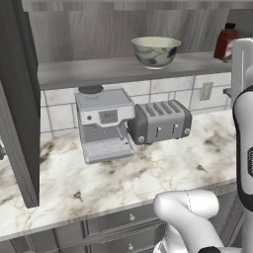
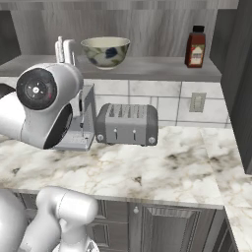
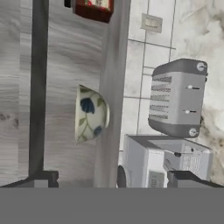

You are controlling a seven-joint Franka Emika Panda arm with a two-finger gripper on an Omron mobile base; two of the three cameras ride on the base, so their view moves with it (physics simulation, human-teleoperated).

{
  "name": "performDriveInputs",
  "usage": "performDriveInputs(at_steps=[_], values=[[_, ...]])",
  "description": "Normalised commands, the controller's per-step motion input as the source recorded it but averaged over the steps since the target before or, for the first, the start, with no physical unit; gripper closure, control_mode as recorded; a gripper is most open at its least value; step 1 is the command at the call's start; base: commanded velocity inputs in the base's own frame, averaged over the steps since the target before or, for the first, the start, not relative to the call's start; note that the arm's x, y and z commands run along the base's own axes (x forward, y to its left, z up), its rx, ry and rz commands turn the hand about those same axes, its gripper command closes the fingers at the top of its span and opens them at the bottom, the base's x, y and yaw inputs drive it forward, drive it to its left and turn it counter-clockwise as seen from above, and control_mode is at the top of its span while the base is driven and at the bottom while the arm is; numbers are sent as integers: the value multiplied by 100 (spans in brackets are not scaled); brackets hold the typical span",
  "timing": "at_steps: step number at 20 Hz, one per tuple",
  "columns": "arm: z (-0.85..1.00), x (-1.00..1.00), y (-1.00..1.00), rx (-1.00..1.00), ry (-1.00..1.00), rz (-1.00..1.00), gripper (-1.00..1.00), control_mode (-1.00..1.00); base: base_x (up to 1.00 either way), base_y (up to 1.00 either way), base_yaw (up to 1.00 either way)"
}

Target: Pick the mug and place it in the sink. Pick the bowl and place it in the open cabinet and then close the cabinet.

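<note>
The bowl [image 1: 155,51] [image 2: 105,51], cream with dark blue-green blotches, stands upright on the bottom shelf [image 1: 99,71] of the open cabinet. Its dark wood-grain doors hang open at the left [image 1: 20,99] and at the right [image 2: 241,74]. In the rolled hand view the bowl [image 3: 89,114] only looks tipped on its side against the shelf edge. My gripper [image 3: 116,180] is open, its fingertips [image 3: 43,178] spread wide with nothing between them, drawn back from the bowl and apart from it. The mug and the sink are out of view.
A red-brown bottle [image 1: 226,44] [image 2: 195,47] stands on the same shelf, right of the bowl. Below, on the marble counter [image 1: 148,168], sit a grey toaster [image 1: 159,121] [image 2: 127,124] and a coffee machine [image 1: 105,123]. A wall outlet [image 2: 197,102] is on the tiles.
</note>
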Motion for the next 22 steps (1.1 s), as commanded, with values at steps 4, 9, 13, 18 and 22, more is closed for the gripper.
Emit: performDriveInputs(at_steps=[4, 9, 13, 18, 22], values=[[1, -35, -21, 0, -7, 0, -100, -100, 0, 0, 0], [0, -29, -46, 4, -1, 0, -100, -100, 0, 0, 0], [2, -29, -58, 6, 0, 0, -100, -100, 0, 0, 0], [15, -31, -34, 0, -10, 0, -100, -100, 0, 0, 0], [24, -44, -12, 0, -12, -1, -100, -100, 0, 0, 0]])
